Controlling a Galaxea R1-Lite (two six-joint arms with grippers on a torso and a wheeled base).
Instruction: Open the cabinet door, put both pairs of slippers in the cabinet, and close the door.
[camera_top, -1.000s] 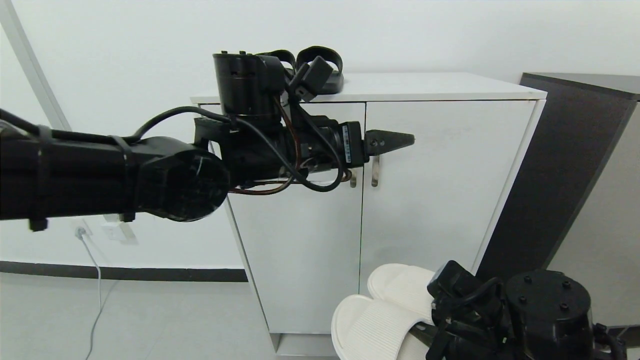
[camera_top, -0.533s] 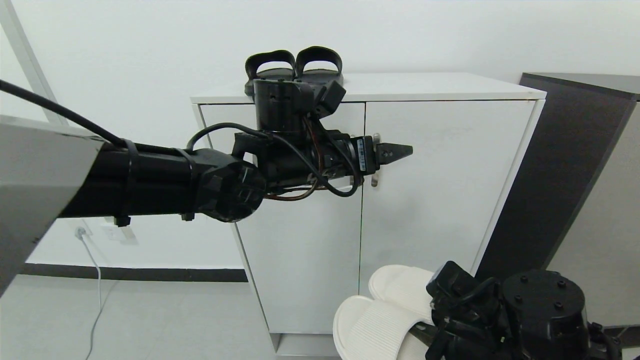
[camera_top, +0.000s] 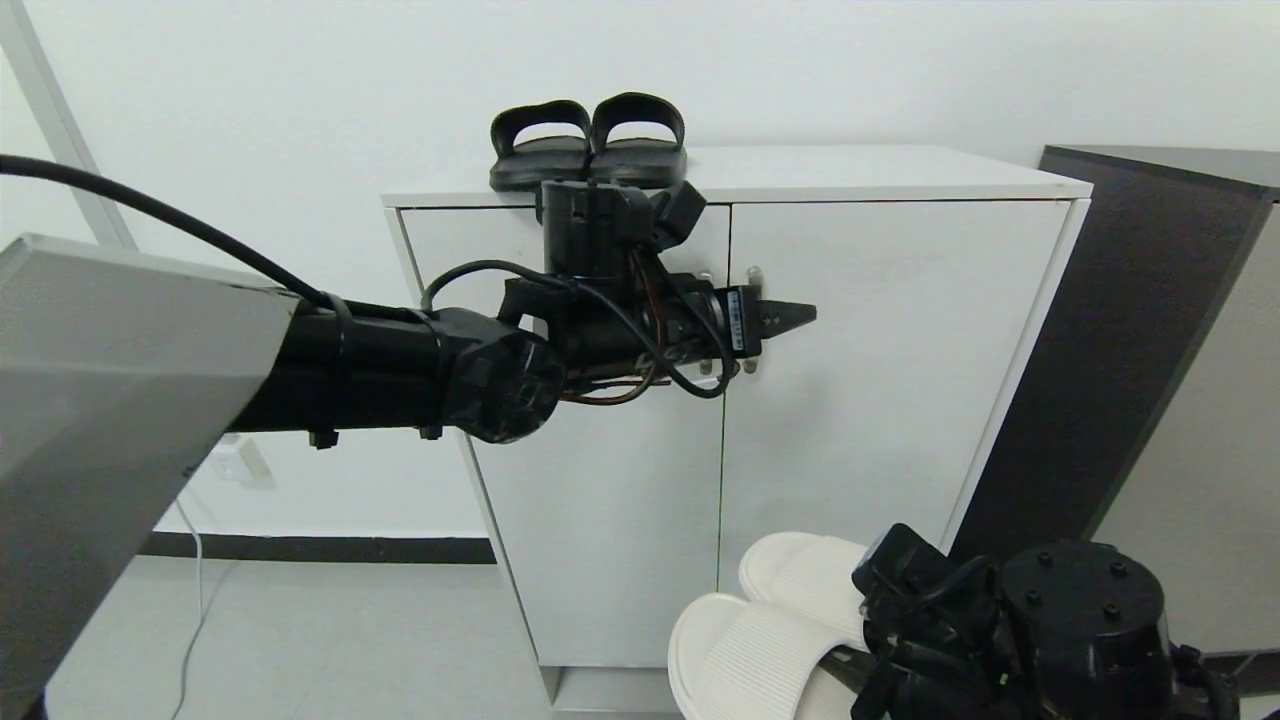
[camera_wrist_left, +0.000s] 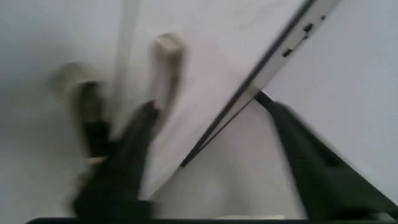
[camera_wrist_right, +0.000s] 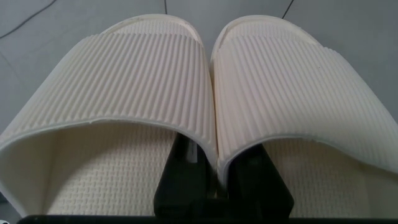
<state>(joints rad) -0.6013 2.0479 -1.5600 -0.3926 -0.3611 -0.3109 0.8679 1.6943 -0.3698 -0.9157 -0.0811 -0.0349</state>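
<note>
A white two-door cabinet (camera_top: 880, 330) stands shut, with two metal handles (camera_top: 750, 275) beside its middle seam. The black slippers (camera_top: 590, 140) lie on its top at the left. My left gripper (camera_top: 795, 314) hovers open in front of the handles, level with them; in the left wrist view one finger (camera_wrist_left: 124, 162) lies close to a handle (camera_wrist_left: 168, 59). Low at the right, my right gripper (camera_wrist_right: 214, 183) is shut on the inner edges of the white slippers (camera_top: 760, 640), holding the pair (camera_wrist_right: 143, 81) side by side in front of the cabinet's foot.
A dark grey unit (camera_top: 1130, 350) stands against the cabinet's right side. A white wall with a black baseboard (camera_top: 320, 548) is behind. A cable (camera_top: 190, 620) hangs to the grey floor at the left, where there is free room.
My left arm has moved down and forward toward the door handles, uncovering the black slippers on top. The right arm with the white slippers has stayed put.
</note>
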